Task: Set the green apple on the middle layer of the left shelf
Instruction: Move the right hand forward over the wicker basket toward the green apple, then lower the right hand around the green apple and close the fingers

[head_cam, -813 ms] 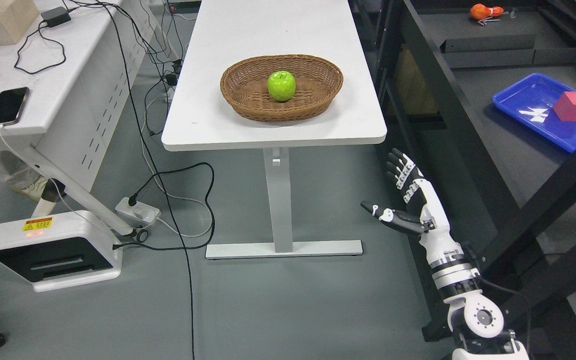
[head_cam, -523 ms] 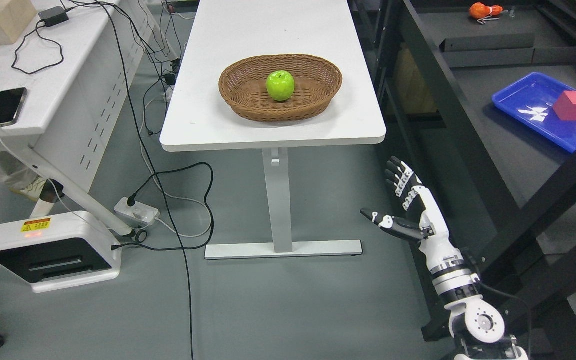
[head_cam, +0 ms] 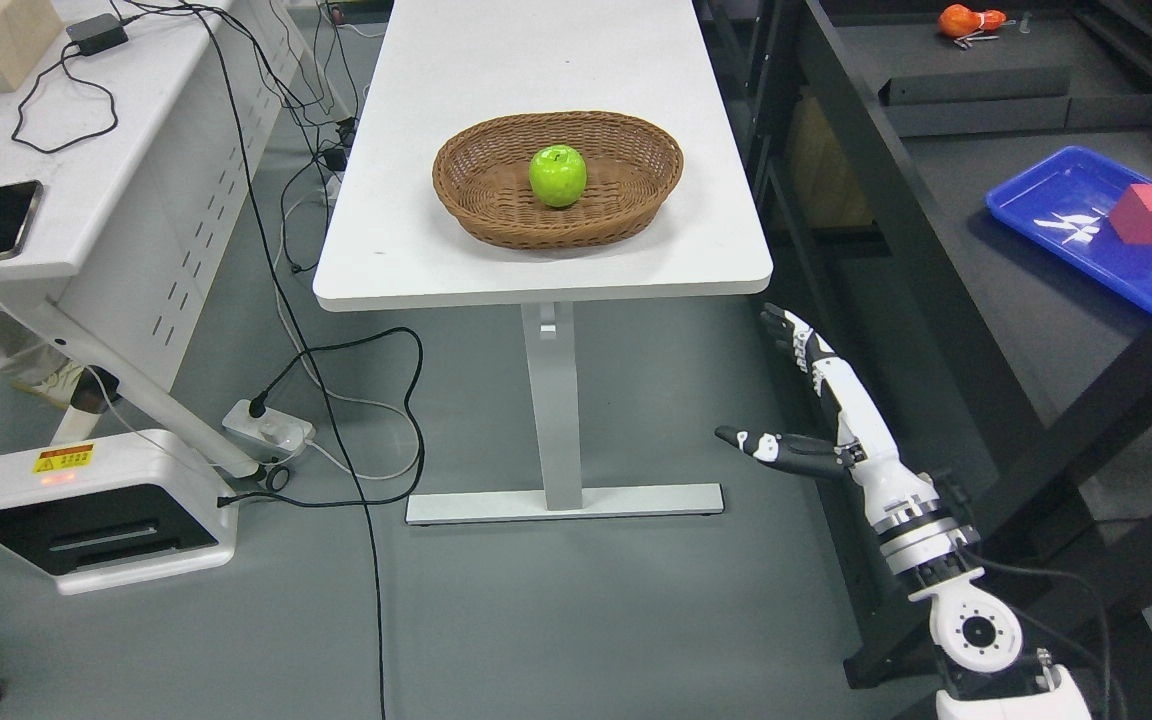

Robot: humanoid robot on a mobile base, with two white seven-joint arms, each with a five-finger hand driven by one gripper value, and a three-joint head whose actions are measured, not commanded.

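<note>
At the lower right, the right hand [head_cam: 826,415] is seen raised above the grey floor, below the worktop's near right corner, with its fingers [head_cam: 791,335] stretched out straight and the thumb spread wide to the left; nothing is held or touched. Farther off, the green apple [head_cam: 558,176] is seen standing upright in the middle of an oval wicker basket [head_cam: 496,215], stem dimple turned upward; being round, it shows no clear long axis. The basket is set on the white worktop [head_cam: 406,250]. The apple is thus found well apart from the fingers, up and to their left. On the dark shelf [head_cam: 986,300] at the right, a red cube [head_cam: 1150,213] is carried in a blue tray [head_cam: 1046,205].
</note>
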